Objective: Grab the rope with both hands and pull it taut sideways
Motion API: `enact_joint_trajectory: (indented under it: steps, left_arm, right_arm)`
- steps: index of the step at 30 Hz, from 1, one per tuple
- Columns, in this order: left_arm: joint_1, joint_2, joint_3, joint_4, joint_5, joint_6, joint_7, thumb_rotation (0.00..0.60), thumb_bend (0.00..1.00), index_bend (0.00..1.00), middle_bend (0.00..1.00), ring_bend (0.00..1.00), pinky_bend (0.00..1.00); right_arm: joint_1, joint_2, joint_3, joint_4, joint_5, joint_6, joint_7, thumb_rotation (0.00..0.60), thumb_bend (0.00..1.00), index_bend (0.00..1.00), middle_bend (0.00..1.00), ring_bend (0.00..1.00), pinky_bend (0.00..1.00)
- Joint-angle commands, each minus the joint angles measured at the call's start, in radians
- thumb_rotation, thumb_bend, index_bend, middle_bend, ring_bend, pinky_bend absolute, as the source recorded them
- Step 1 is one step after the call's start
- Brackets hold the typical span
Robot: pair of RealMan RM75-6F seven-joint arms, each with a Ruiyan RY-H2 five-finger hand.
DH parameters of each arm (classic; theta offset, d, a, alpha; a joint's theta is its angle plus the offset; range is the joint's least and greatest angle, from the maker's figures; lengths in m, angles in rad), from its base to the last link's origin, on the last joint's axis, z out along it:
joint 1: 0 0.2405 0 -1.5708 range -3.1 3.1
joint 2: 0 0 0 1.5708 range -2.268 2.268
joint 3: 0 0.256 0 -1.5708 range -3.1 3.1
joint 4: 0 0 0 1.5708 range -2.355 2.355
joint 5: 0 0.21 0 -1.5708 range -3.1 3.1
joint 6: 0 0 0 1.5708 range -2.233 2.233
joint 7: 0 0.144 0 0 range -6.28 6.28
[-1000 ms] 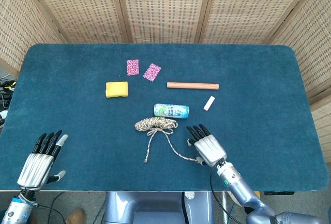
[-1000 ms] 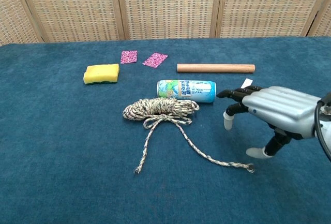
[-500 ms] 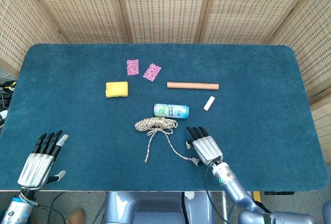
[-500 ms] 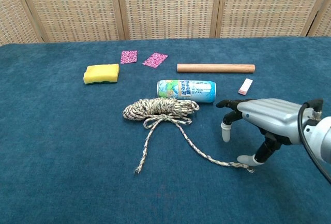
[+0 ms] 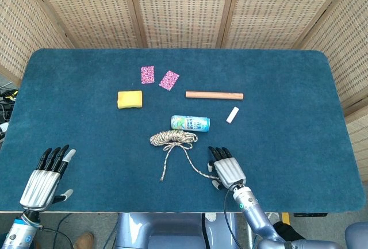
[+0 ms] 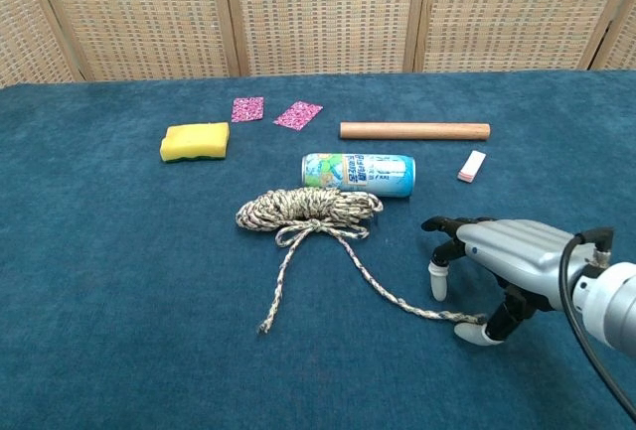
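We are drawing our right hand (image 6: 502, 269) back toward the near table edge and lowering it over the free end of the rope (image 6: 328, 219). Its thumb is now arriving right at that rope tip, where a second ago it was hanging beside it.

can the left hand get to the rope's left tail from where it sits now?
Probably yes. The left hand lies open at the table's near-left corner, and only bare cloth lies between it and the rope's left tail. It is a long sideways reach, though.
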Motion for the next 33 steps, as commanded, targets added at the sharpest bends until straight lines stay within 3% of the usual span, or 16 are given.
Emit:
enact_joint_trajectory:
  steps: [1, 18, 33]
  left_arm:
    - [0.0, -0.001, 0.0, 0.0, -0.001, 0.0, 0.002, 0.6, 0.0, 0.0, 0.0, 0.0, 0.0]
    - [-0.001, -0.004, 0.002, 0.0, -0.002, 0.0, 0.007, 0.6, 0.0, 0.0, 0.0, 0.0, 0.0]
    - [-0.005, -0.008, 0.002, 0.002, -0.006, -0.008, 0.012, 0.6, 0.0, 0.0, 0.0, 0.0, 0.0]
  right_arm:
    - [-0.001, -0.002, -0.002, 0.007, 0.001, 0.003, 0.008, 0.6, 0.3, 0.45, 0.0, 0.0, 0.0]
    - [0.002, -0.014, -0.027, 0.054, -0.039, 0.012, 0.022, 0.6, 0.33, 0.54, 0.0, 0.0, 0.0]
    - [0.004, -0.018, -0.027, 0.068, -0.062, 0.021, 0.025, 0.6, 0.45, 0.63, 0.0, 0.0, 0.0]
